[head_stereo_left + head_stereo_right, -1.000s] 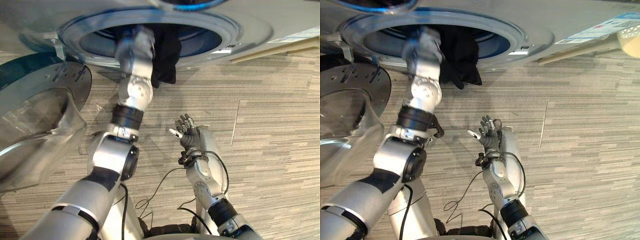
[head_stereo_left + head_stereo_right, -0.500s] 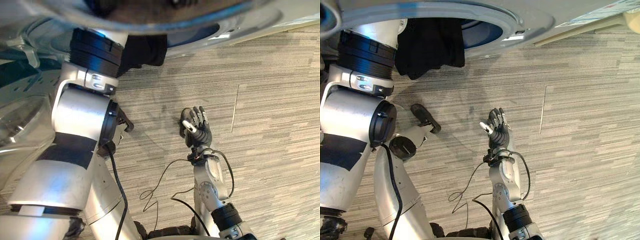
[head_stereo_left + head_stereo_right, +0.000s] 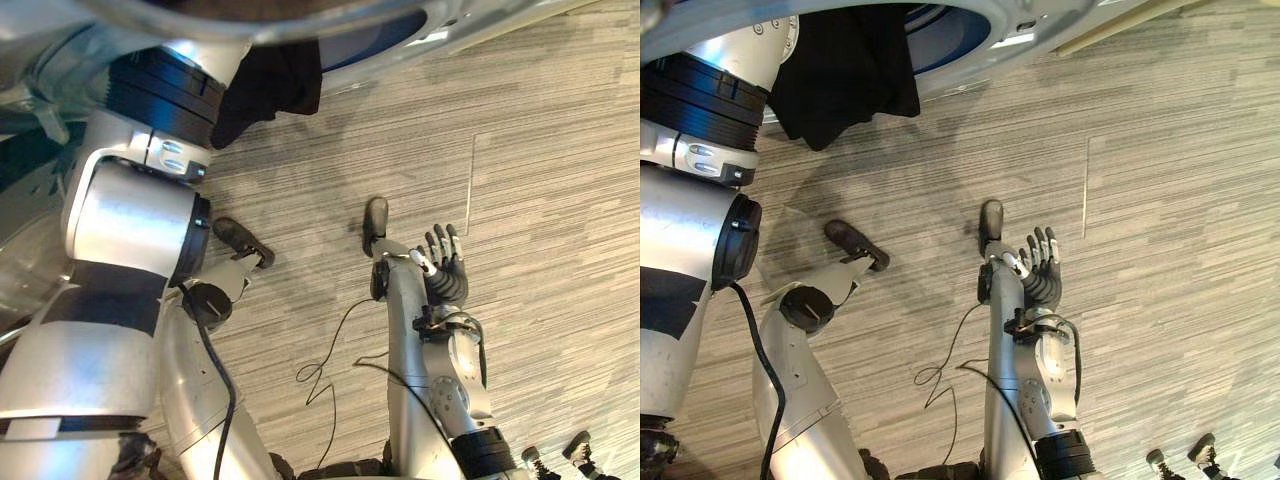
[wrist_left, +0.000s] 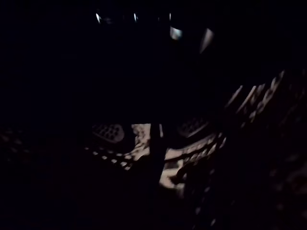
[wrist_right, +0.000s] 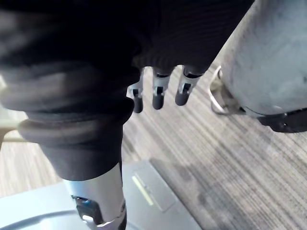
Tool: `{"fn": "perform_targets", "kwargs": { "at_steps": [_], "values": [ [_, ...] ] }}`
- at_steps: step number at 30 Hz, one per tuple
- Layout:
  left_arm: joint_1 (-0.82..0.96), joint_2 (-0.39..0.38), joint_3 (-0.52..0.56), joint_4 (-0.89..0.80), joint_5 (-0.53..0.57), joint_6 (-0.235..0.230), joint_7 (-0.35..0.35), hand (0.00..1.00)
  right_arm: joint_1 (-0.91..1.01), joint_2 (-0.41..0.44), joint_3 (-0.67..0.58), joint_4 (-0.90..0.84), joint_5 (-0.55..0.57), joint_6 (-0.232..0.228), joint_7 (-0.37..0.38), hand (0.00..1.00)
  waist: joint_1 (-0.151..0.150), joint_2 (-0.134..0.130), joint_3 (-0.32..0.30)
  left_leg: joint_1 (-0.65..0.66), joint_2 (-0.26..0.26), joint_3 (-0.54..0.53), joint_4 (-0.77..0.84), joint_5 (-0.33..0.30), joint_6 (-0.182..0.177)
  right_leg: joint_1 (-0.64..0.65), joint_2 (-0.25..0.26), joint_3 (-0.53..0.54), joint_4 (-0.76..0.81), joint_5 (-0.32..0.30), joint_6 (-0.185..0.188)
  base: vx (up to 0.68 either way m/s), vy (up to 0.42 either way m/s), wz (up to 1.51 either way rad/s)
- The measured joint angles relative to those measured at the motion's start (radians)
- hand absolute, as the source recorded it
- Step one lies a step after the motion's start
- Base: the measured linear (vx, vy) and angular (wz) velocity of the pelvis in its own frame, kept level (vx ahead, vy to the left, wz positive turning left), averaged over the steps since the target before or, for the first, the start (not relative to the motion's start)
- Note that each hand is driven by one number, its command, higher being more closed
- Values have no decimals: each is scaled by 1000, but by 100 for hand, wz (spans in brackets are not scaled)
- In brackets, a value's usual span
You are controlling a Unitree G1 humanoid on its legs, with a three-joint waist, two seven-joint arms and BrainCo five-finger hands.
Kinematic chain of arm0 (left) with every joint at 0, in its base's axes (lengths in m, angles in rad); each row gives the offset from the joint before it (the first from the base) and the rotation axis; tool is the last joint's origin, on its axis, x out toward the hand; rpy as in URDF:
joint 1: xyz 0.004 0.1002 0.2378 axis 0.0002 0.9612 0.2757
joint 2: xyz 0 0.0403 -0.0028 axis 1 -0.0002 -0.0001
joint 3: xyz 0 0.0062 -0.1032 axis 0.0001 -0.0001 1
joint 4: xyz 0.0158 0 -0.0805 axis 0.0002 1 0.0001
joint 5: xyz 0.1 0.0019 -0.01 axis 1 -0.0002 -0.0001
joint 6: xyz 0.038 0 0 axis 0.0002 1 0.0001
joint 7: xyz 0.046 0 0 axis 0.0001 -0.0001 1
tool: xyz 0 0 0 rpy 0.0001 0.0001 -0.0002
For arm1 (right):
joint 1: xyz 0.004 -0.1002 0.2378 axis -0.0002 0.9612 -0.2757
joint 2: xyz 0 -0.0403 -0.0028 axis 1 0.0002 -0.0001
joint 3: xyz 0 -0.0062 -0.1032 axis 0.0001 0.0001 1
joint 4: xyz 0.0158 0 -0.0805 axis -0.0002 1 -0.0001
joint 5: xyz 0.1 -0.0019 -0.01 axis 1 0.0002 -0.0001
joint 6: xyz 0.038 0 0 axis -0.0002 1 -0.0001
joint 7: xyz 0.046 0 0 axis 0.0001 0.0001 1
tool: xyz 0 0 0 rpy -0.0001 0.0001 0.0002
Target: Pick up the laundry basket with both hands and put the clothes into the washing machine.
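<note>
Evidently the left arm (image 3: 130, 220) had been pushed deeper through the opening of the washing machine (image 3: 1050, 18) than a second before, and the head views had been swung down along the floor (image 3: 1170, 200). Whether the left robot hand was holding anything could not be told; the perforated drum wall (image 4: 144, 139) was dimly made out in its wrist view. A black garment (image 3: 845, 75) was seen draped as before over the lower lip of the opening, partly hanging outside, so the loading was judged unfinished and a further push inward was thought to be needed. The right robot hand (image 3: 1042, 275) was kept wide and empty above the floor, well apart from the machine.
</note>
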Motion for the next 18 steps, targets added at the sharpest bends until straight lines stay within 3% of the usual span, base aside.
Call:
{"fn": "perform_targets", "kwargs": {
  "at_steps": [2, 3, 4, 9, 13, 18],
  "values": [
    [-8, -6, -53, 44, 325, 141, -105, 0, 4, 1, -18, 11, 7, 0, 39, 0, 4, 0, 0, 18, -4, 22, -39, 22, -24, 11, -10, -11, -20, 22, 18, -18, -24, 35],
    [-7, -13, -55, 61, 443, 167, -125, 0, 4, 2, -22, 19, 10, 0, 54, 0, 5, 0, 1, 20, -4, 20, -44, 29, -22, 17, -9, -14, -25, 43, 20, -29, -40, 23],
    [-3, -17, -74, 72, 630, 208, -156, 0, 4, 0, -25, 28, 16, 0, 73, 0, 10, -1, 1, 20, 1, 18, -51, 44, -13, 19, -8, -26, -28, 64, 16, -27, -29, 11],
    [92, -24, -169, 67, 1113, 268, -175, 0, 6, -10, -18, 50, 63, -11, 121, 0, 10, -1, 2, 24, 6, 15, -74, 75, 12, 32, -2, -47, -42, 81, 7, -7, -5, 2],
    [186, -92, -268, 4, 1355, 300, -185, 0, 15, -48, 3, 75, 79, -30, 127, 0, 12, 0, 3, 46, -19, 26, -138, 106, 5, 57, -8, -56, -96, 108, 5, -25, 13, 8],
    [200, -103, -269, -34, 1473, 348, -161, 0, 22, -75, 13, 107, 69, -50, 119, 0, 22, 0, 3, 74, -26, 29, -163, 123, 5, 79, -8, -59, -107, 113, 3, -11, 3, 4]
  ]
}}
